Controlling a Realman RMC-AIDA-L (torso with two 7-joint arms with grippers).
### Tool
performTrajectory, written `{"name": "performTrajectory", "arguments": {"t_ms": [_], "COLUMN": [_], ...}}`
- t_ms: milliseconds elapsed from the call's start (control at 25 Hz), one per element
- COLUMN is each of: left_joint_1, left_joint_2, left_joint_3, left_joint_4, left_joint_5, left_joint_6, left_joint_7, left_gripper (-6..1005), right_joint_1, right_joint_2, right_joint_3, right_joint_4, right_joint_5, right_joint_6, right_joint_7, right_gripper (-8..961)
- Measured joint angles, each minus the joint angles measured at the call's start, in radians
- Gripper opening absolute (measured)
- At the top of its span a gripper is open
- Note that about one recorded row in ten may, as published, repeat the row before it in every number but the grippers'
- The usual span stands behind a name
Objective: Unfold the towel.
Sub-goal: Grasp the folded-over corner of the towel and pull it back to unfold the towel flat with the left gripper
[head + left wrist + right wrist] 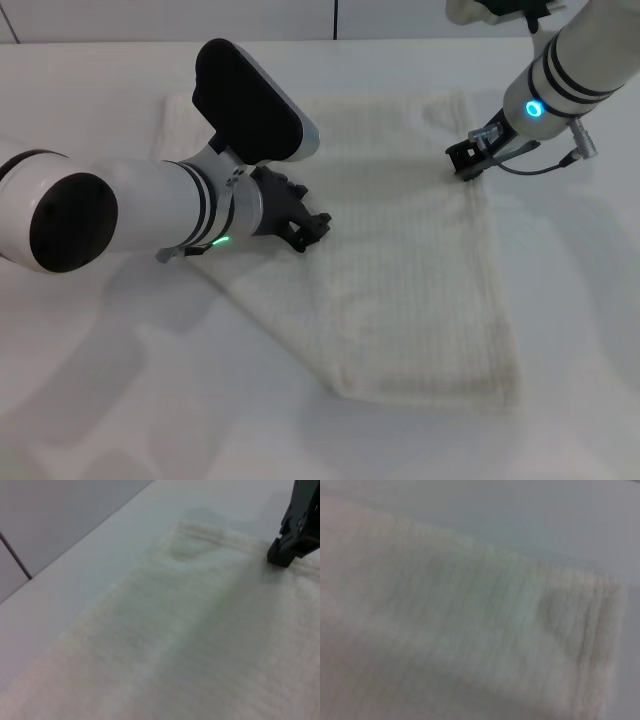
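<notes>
The cream-white ribbed towel lies flat on the white table, with a diagonal edge on its front left and a thick hem at the front. My left gripper rests low over the towel's left part. My right gripper is down at the towel's far right edge, touching the cloth. The left wrist view shows the towel and the right gripper on its hem. The right wrist view shows a towel corner close up.
Bare table surface surrounds the towel on the left, front and right. A wall with a dark seam runs behind the table's far edge.
</notes>
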Motion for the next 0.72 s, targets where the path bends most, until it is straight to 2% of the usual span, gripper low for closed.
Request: {"name": "performTrajectory", "arguments": {"t_ms": [280, 480, 520, 600, 640, 720], "left_joint_1": [0.015, 0.034, 0.052, 0.062, 0.082, 0.092], "left_joint_2": [0.003, 0.003, 0.002, 0.002, 0.001, 0.001], "left_joint_3": [-0.007, -0.011, -0.011, -0.009, 0.005, 0.025], "left_joint_4": [-0.053, -0.139, -0.203, -0.24, -0.34, -0.4], "left_joint_5": [0.002, 0.036, 0.093, 0.131, 0.244, 0.312], "left_joint_6": [-0.026, -0.106, -0.155, -0.181, -0.266, -0.322], "left_joint_7": [-0.001, -0.023, -0.063, -0.088, -0.172, -0.226], "left_gripper": [434, 231, 191, 144, 121, 74], "right_joint_1": [0.001, -0.001, -0.001, -0.001, -0.002, -0.002], "right_joint_2": [-0.001, -0.002, -0.002, -0.002, -0.002, -0.002], "right_joint_3": [-0.006, -0.006, -0.006, -0.006, -0.006, -0.006], "right_joint_4": [-0.001, -0.003, -0.004, -0.005, -0.005, -0.005], "right_joint_5": [0.0, 0.0, 0.0, 0.0, 0.0, 0.0], "right_joint_6": [-0.006, -0.006, -0.006, -0.006, -0.006, -0.006], "right_joint_7": [-0.001, -0.001, -0.002, -0.001, -0.001, -0.001], "right_gripper": [13, 14, 14, 14, 14, 15]}}
